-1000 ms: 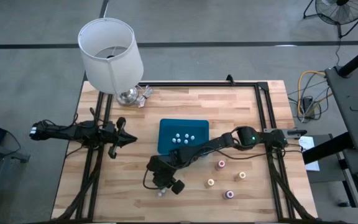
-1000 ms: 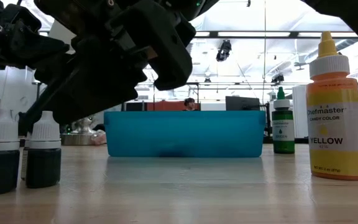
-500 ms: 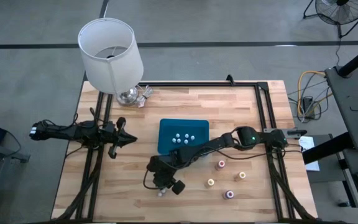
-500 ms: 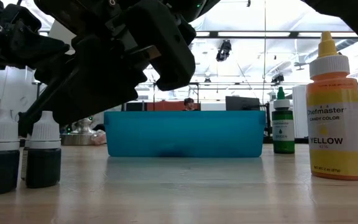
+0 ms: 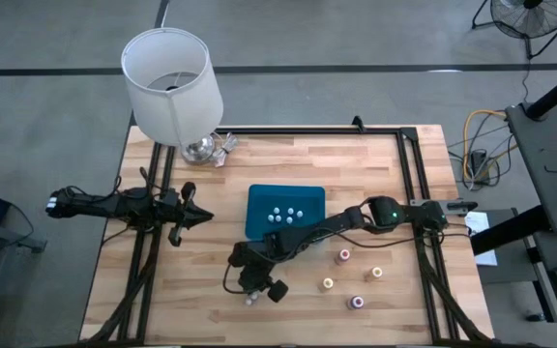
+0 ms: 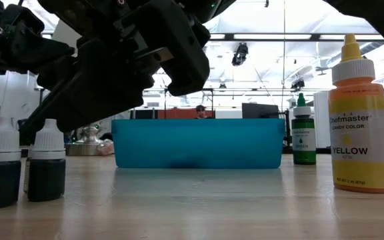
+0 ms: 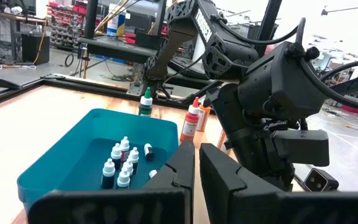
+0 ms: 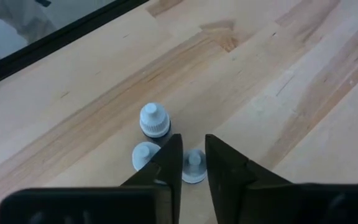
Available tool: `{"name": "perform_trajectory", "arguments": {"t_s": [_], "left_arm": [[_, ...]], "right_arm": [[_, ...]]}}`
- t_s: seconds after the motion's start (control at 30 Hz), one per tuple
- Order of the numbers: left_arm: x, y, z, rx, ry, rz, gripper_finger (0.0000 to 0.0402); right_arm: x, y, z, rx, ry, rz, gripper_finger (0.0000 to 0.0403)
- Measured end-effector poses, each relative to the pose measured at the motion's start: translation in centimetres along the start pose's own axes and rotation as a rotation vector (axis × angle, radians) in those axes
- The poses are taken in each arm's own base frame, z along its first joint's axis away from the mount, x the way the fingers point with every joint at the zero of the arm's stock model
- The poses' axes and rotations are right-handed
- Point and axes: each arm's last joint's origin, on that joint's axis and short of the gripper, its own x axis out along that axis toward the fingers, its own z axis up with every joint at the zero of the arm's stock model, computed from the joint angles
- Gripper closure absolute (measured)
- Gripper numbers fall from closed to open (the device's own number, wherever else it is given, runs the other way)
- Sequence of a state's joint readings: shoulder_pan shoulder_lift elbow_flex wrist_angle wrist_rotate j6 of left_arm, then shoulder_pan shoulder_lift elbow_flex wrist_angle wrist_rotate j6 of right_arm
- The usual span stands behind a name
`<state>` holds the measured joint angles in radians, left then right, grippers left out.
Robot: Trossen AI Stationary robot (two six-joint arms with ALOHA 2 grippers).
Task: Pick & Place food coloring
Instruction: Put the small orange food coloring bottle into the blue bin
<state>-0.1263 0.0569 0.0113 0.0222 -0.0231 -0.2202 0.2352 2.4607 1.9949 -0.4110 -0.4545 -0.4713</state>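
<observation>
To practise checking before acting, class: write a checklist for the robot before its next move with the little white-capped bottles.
1. Position: right gripper over the bottle cluster: ok.
2. One bottle firmly gripped: cannot tell.
3. Neighbouring bottles clear of the target: not ok, they stand crowded together.
4. Room left in the blue tray: ok.
5. Path clear: left gripper shut, parked at the table's left: ok.

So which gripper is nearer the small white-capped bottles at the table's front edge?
The right gripper is nearer: it sits right over the small white-capped bottles. The left gripper waits at the table's left side, well away.
</observation>
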Motion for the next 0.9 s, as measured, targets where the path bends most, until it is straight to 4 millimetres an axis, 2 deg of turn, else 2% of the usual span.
{"name": "perform_trajectory", "arguments": {"t_s": [0.43, 0.9], "left_arm": [[0.0, 0.0, 0.0, 0.000, 0.000, 0.000, 0.0402], [0.0, 0.0, 0.0, 0.000, 0.000, 0.000, 0.0402]], "right_arm": [[-0.2, -0.1, 0.3, 0.004, 0.002, -0.009, 0.0361], [-1.8, -1.1, 1.1, 0.012, 0.008, -0.050, 0.0367]]}}
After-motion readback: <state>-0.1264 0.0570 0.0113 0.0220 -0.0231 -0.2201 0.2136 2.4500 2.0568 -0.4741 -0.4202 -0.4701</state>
